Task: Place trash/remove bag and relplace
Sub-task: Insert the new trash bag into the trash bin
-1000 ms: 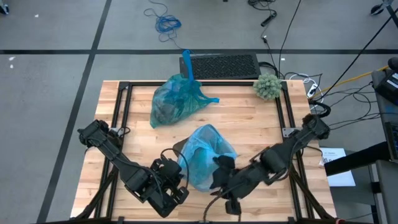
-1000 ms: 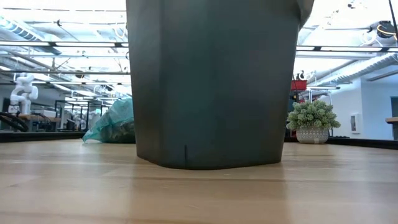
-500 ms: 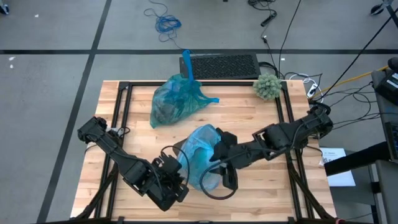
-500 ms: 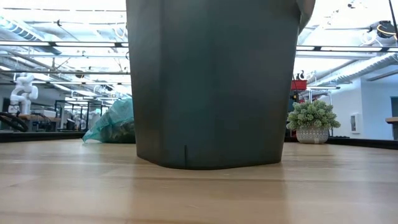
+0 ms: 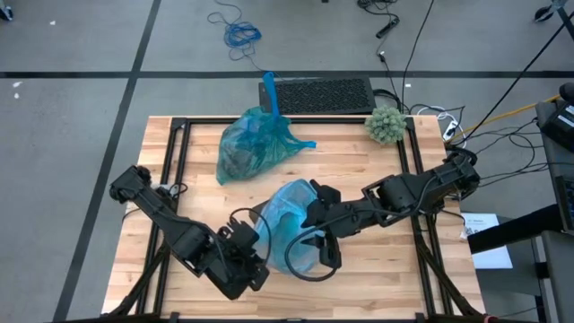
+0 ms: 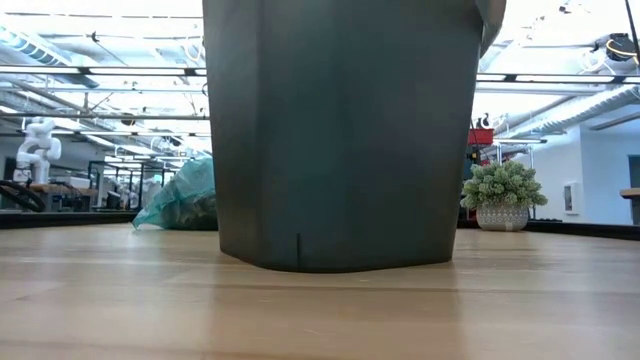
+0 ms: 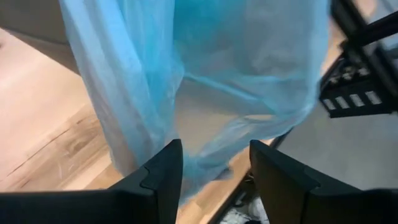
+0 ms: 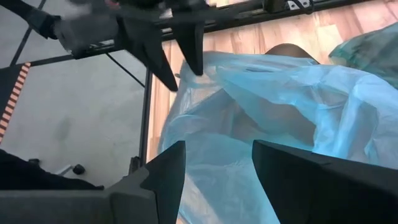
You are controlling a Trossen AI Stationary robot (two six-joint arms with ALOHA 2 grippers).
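Note:
A dark grey bin [image 6: 340,130] stands mid-table with a light blue bag [image 5: 291,215] draped over its top and down its near side. My left gripper [image 7: 216,146] is open at the bin's near left, and the bag's hanging film [image 7: 205,93] is right ahead of its fingers. My right gripper [image 8: 219,146] is open above the bag's near right side [image 8: 261,124]. A tied teal bag [image 5: 251,144] lies on the table behind the bin. The trash shows only dimly through its film. My left gripper has the lower edge of the bag's hanging film [image 7: 199,171] reaching in between its open fingers; whether a finger touches it I cannot tell. My right gripper hangs open over the bag's crumpled film [image 8: 236,162]; whether it touches I cannot tell.
A fuzzy grey-green ball in a pot [image 5: 386,124] stands at the far right corner. A keyboard [image 5: 316,92] lies beyond the table's far edge. A black frame [image 5: 175,152] runs around the tabletop. Bare wood lies at the near left and far right.
My right gripper has swung from the table's near edge toward the far edge, coming over the bag's near right side. The bag's right side has drawn in.

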